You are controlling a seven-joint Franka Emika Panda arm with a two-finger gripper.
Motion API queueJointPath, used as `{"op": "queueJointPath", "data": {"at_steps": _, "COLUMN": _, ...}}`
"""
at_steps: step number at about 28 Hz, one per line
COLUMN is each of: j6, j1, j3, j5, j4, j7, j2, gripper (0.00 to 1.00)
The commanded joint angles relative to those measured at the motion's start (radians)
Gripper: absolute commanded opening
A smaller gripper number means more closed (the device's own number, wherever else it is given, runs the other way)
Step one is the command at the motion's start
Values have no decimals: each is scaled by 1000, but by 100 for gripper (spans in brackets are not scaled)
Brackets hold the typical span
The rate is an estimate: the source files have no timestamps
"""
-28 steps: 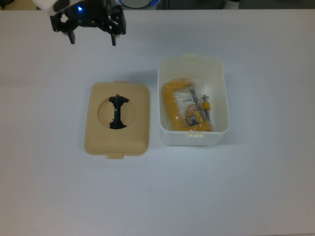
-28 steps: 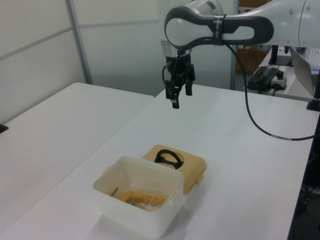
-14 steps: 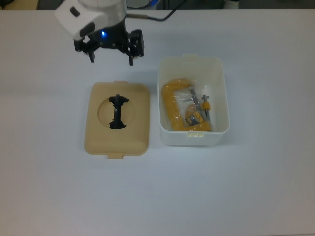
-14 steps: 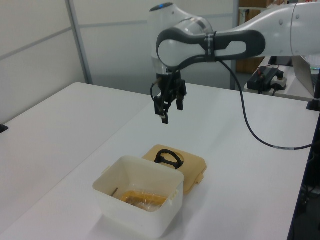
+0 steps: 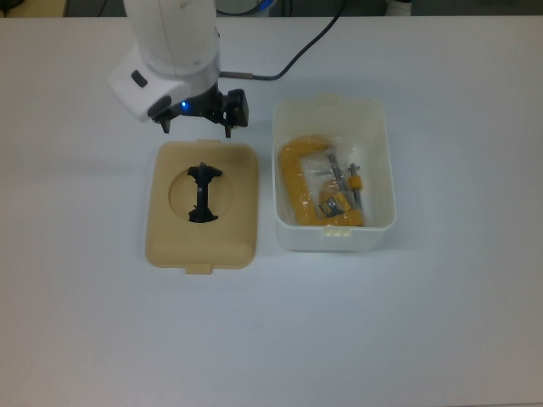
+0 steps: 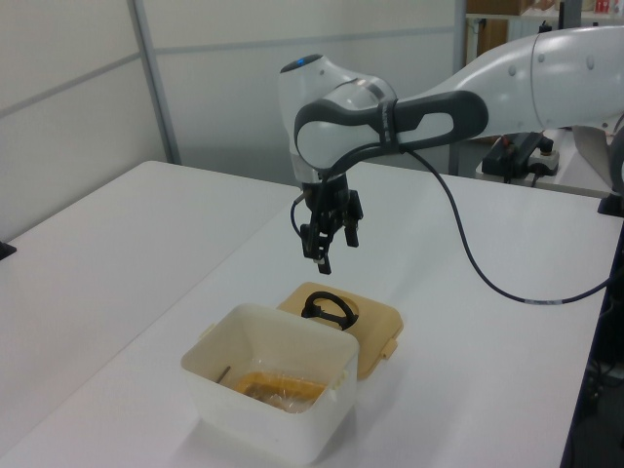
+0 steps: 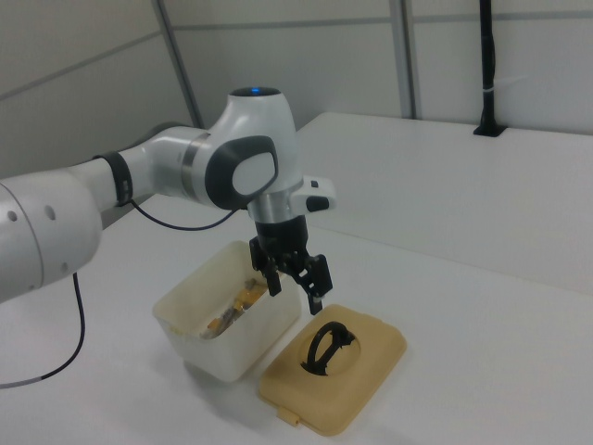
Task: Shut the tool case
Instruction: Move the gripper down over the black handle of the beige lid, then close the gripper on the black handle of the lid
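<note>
— Our gripper [image 5: 197, 130] hangs fingers-down and spread, holding nothing, just above the lid's [image 5: 202, 206] far edge in the top view.

— Agreed; we have come down and toward the lid since a second ago. The lid lies flat on the table [image 5: 441, 322], beside the open white box [image 5: 333, 174] with the yellow clamp [image 5: 307, 183] inside.

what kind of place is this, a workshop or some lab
Likely a robotics lab: a robot arm works over a plain white table beside partition walls, with only a tool case set out.
</note>
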Motion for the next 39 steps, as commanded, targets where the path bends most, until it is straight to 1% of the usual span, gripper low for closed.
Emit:
{"op": "queueJointPath", "data": {"at_steps": 1, "j6": 59, "j1": 8, "j3": -8, "j5": -12, "j4": -12, "j7": -2, "j2": 30, "gripper": 100}}
{"op": "queueJointPath", "data": {"at_steps": 5, "j6": 100, "j1": 8, "j3": -8, "j5": -11, "j4": -18, "j7": 1, "j2": 53, "gripper": 100}}
{"op": "queueJointPath", "data": {"at_steps": 11, "j6": 224, "j1": 11, "j3": -8, "j5": -14, "j4": -63, "j7": 18, "j2": 73, "gripper": 100}}
{"op": "queueJointPath", "data": {"at_steps": 15, "j6": 241, "j1": 29, "j3": -9, "j5": -17, "j4": -61, "j7": 20, "j2": 100, "gripper": 100}}
{"op": "queueJointPath", "data": {"at_steps": 18, "j6": 254, "j1": 31, "j3": -9, "j5": -34, "j4": -63, "j7": 21, "j2": 119, "gripper": 100}}
{"op": "queueJointPath", "data": {"at_steps": 22, "j6": 255, "j1": 37, "j3": -9, "j5": -37, "j4": -63, "j7": 21, "j2": 125, "gripper": 99}}
{"op": "queueJointPath", "data": {"at_steps": 26, "j6": 255, "j1": 37, "j3": -9, "j5": -37, "j4": -61, "j7": 21, "j2": 125, "gripper": 85}}
{"op": "queueJointPath", "data": {"at_steps": 27, "j6": 255, "j1": 35, "j3": -11, "j5": -38, "j4": -61, "j7": 21, "j2": 125, "gripper": 75}}
{"op": "queueJointPath", "data": {"at_steps": 31, "j6": 255, "j1": 35, "j3": -11, "j5": -55, "j4": -61, "j7": 21, "j2": 125, "gripper": 53}}
{"op": "queueJointPath", "data": {"at_steps": 32, "j6": 255, "j1": 35, "j3": -11, "j5": -58, "j4": -61, "j7": 21, "j2": 125, "gripper": 43}}
{"op": "queueJointPath", "data": {"at_steps": 36, "j6": 254, "j1": 34, "j3": -11, "j5": -58, "j4": -61, "j7": 20, "j2": 125, "gripper": 25}}
{"op": "queueJointPath", "data": {"at_steps": 37, "j6": 252, "j1": 32, "j3": -11, "j5": -58, "j4": -61, "j7": 18, "j2": 125, "gripper": 18}}
{"op": "queueJointPath", "data": {"at_steps": 39, "j6": 251, "j1": 32, "j3": -12, "j5": -58, "j4": -61, "j7": 14, "j2": 125, "gripper": 10}}
